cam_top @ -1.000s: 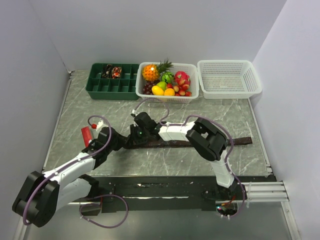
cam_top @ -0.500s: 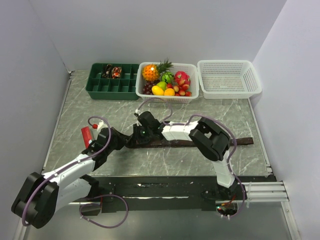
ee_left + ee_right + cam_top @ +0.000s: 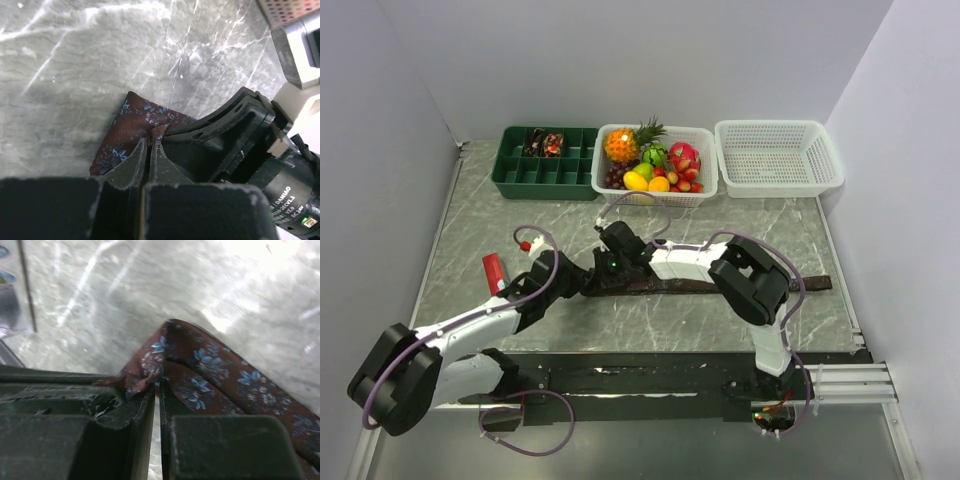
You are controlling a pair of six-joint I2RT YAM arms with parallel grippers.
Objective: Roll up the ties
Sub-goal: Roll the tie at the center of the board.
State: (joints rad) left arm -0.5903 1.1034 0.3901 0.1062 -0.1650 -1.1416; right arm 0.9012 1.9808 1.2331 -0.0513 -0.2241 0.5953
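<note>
A long dark brown tie point(image 3: 720, 285) with small blue flowers lies flat across the middle of the marble table point(image 3: 520, 210), its far end reaching right. My left gripper point(image 3: 582, 284) and right gripper point(image 3: 604, 281) meet at its left end. In the left wrist view the left gripper point(image 3: 150, 142) is shut, pinching a raised fold of the tie point(image 3: 131, 125), with the right gripper's black body point(image 3: 225, 135) close beside it. In the right wrist view the right gripper point(image 3: 159, 383) is shut on a bunched edge of the tie point(image 3: 225, 375). Rolled ties point(image 3: 542, 143) sit in the green tray point(image 3: 545, 178).
Along the back edge stand the green compartment tray, a white basket of toy fruit point(image 3: 706, 160) and an empty white basket point(image 3: 778, 155). A small red object point(image 3: 493, 270) lies on the table left of the left arm. Walls close in on both sides.
Both grippers have slid a little to the right, still joined at the tie's left end. The tie's right end has crept right too. The left arm has moved slightly right with its gripper.
</note>
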